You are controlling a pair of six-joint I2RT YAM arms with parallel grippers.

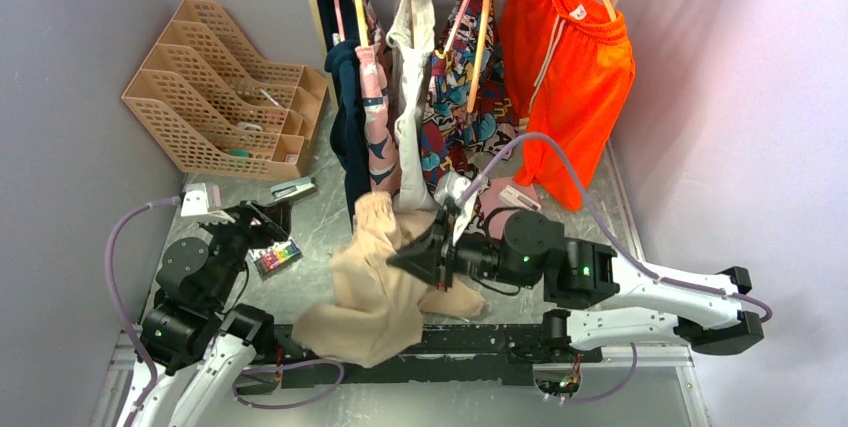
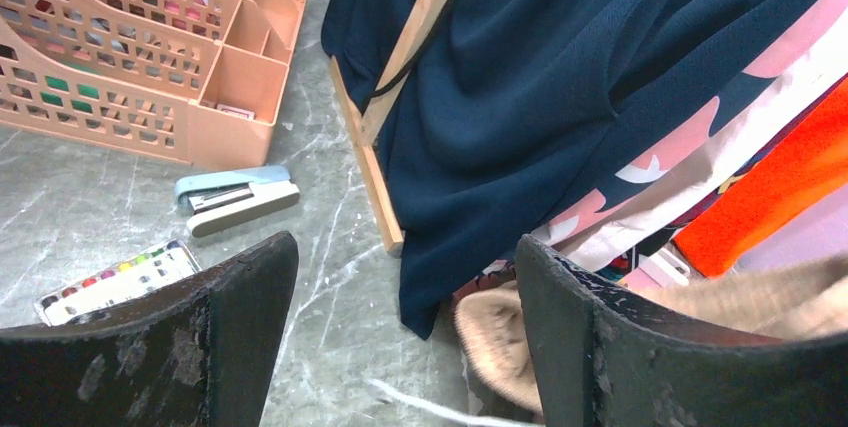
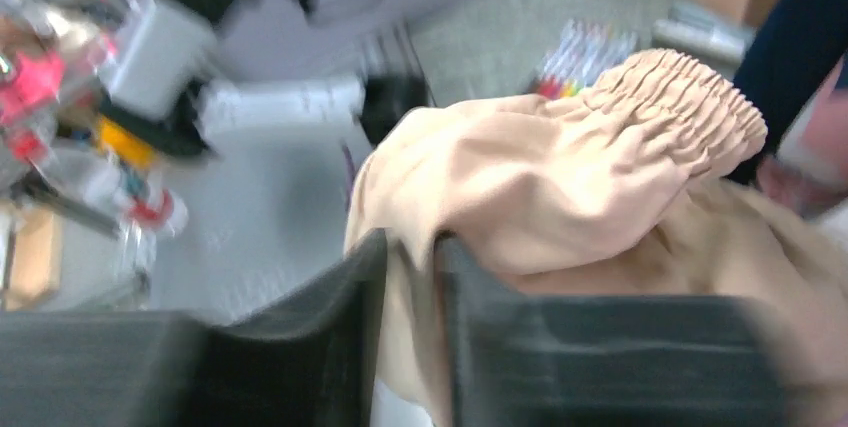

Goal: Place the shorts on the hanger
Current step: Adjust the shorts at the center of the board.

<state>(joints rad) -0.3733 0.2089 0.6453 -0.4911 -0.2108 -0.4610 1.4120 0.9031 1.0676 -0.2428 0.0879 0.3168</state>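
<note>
Grey marbled table (image 1: pixel 330 217) under lilac walls, with a wooden clothes rack (image 1: pixel 312 7) at the back carrying a row of hung garments. The shorts (image 1: pixel 375 287) hang bunched from the right gripper above the table, in front of the rack, their gathered waistband raised toward the navy garment (image 2: pixel 520 77). The right gripper (image 3: pixel 411 257) is clamped on a fold of the beige cloth a little below that waistband. Its wrist view is blurred, but cloth clearly fills the narrow gap between the fingers. The left gripper (image 2: pixel 400 287) hovers to the left of the rack's post, jaws wide apart and holding nothing, with the waistband's edge just beside one finger. The hanger (image 1: pixel 480 42) appears to be the slim orange-tan one on the rack's rail, in front of the patterned garment (image 1: pixel 455 97). It is seen edge-on, so I cannot be sure.

The step in hand looks like raising and spreading the shorts. To do it well, the pinch belongs on the elastic band rather than on loose leg cloth, or the garment will sag and twist. The free left gripper should take the band on the side away from the right's hold, so it stretches flat between both. Keep clear of the table when moving toward the rack, and mind the white drawstring (image 2: pixel 420 402) and the neighbouring garments, which could snag.
</note>
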